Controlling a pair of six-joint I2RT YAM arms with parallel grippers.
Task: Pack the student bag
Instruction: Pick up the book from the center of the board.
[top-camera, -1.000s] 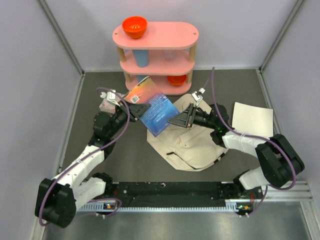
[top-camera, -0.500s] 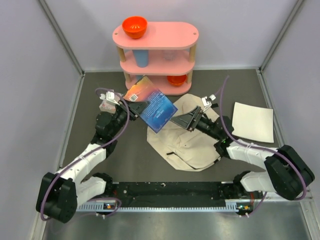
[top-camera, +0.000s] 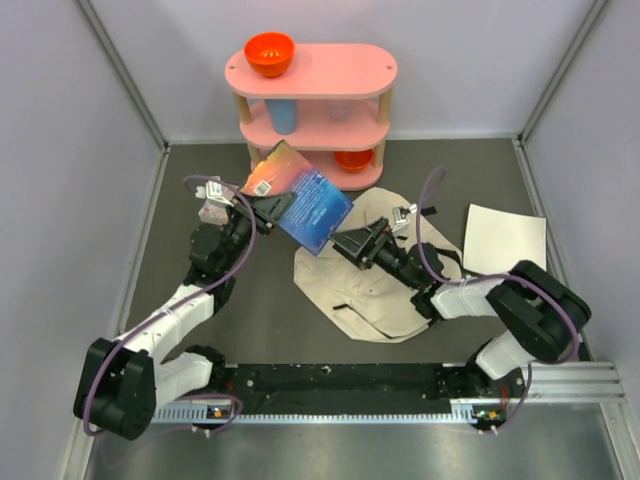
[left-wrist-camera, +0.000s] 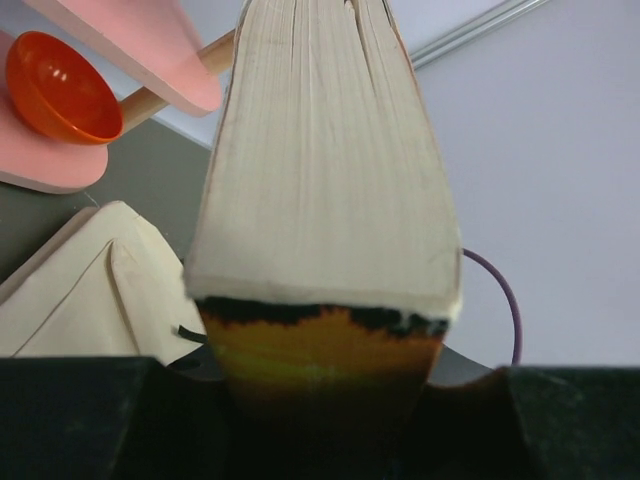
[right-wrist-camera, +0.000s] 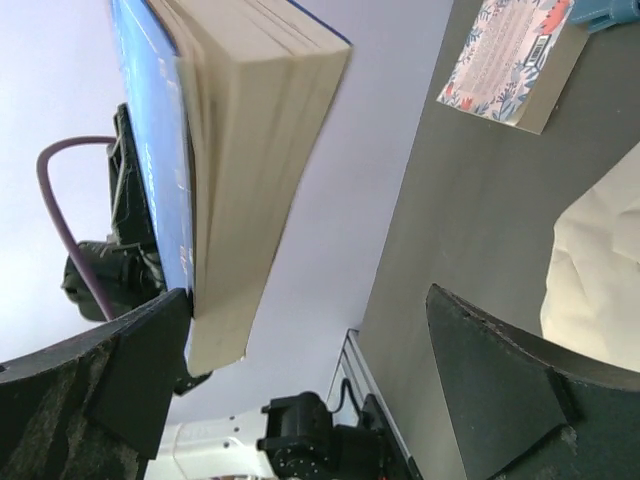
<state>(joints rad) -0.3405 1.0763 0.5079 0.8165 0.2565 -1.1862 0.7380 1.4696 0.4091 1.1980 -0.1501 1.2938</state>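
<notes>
Lying flat and rumpled on the dark worktop (top-camera: 262, 322), the student bag (top-camera: 385, 285) sat right of centre between the two arms. It was cream canvas, with a short black zipper pull showing on its near-left part and a dark strap along its right edge. Whether its mouth stood open could not be told.

The left hand (top-camera: 270, 205) was clamped on a thick paperback book (top-camera: 305, 203), which it held tilted in the air over the bag's far-left corner. The right hand (top-camera: 348, 243) hovered above the bag just beside the book's lower edge, with its fingers (right-wrist-camera: 135, 375) spread wide and gripping nothing.

The bag's far edge came close to the foot of the pink shelf (top-camera: 312, 72). A white sheet (top-camera: 507, 240) lay just beside its right edge, with a narrow gap between them. A thick floral book (top-camera: 212, 213) lay by the left arm. Bare worktop stretched left of the bag and along its near side towards the arm bases, while grey walls closed in both sides.
</notes>
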